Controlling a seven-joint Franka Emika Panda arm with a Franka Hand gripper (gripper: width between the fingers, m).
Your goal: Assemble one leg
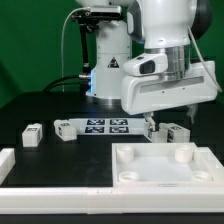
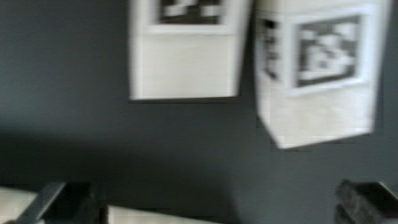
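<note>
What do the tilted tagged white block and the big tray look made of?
Block: apparently hard plastic, matte white, smooth faces and crisp edges; its tag looks printed. Tray: likely the same matte white plastic, with moulded round sockets.

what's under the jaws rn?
Black table shows between the open jaws, nothing gripped. Two tagged legs lie close by, apart: first leg, second leg. In the exterior view the arm partly blocks that spot.
</note>
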